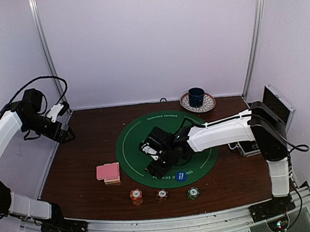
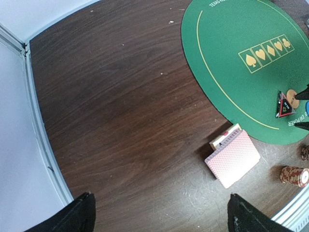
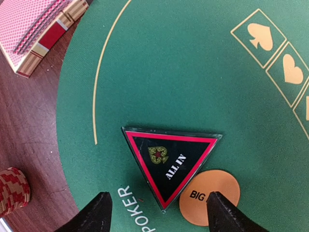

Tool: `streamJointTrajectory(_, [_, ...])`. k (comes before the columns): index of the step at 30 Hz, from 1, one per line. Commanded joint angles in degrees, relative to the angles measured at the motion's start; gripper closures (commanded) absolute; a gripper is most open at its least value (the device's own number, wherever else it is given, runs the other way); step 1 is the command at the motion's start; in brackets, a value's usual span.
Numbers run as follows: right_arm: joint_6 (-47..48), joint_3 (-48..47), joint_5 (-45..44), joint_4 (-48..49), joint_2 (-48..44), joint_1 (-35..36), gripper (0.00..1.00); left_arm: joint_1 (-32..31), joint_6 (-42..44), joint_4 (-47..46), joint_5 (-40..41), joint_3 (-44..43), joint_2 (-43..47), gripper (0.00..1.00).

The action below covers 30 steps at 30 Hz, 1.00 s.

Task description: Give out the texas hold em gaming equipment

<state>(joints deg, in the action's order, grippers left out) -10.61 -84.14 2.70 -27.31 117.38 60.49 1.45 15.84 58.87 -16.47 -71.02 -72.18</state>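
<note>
Top external: dark wood table (image 1: pixel 78 166), round green mat (image 1: pixel 131 140), white walls (image 1: pixel 148 40); L fingers (image 2: pixel 79 215) & R fingers (image 3: pixel 99 212) spread, empty.

Open bench (image 2: pixel 120 111) lies left of the card deck (image 2: pixel 232 158). The orange disc (image 3: pixel 212 193) crowds one corner of the triangle marker (image 3: pixel 169 162).

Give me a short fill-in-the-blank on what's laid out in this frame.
1. The triangle marker reads "ALL ___".
2. ___ chip stacks stand just off the mat.
3. The mug stands on a ___.
Missing words: IN; three; saucer.
</note>
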Motion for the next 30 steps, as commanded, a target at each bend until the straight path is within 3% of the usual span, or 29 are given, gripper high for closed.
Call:
streamJointTrajectory(1, [1.7,-1.7,-1.8,-1.3,1.5,1.0,0.31,0.4,0.8,0.9,-1.8,-2.4,1.1,0.03])
streamJointTrajectory(11, [1.8,-3.6,-2.4,-1.9,5.0,1.1,0.44,0.4,0.8,1.9,-2.1,-3.6,0.5,0.02])
streamJointTrajectory(20, [2.1,-7.0,-3.8,-2.8,8.2,1.1,0.63,0.4,0.6,1.9,-2.2,-4.5,0.0,0.02])
streamJointTrajectory(30, [3.0,-16.8,-5.6,-5.1,14.2,0.4,0.68,0.4,0.5,2.1,-2.8,-5.1,0.3,0.03])
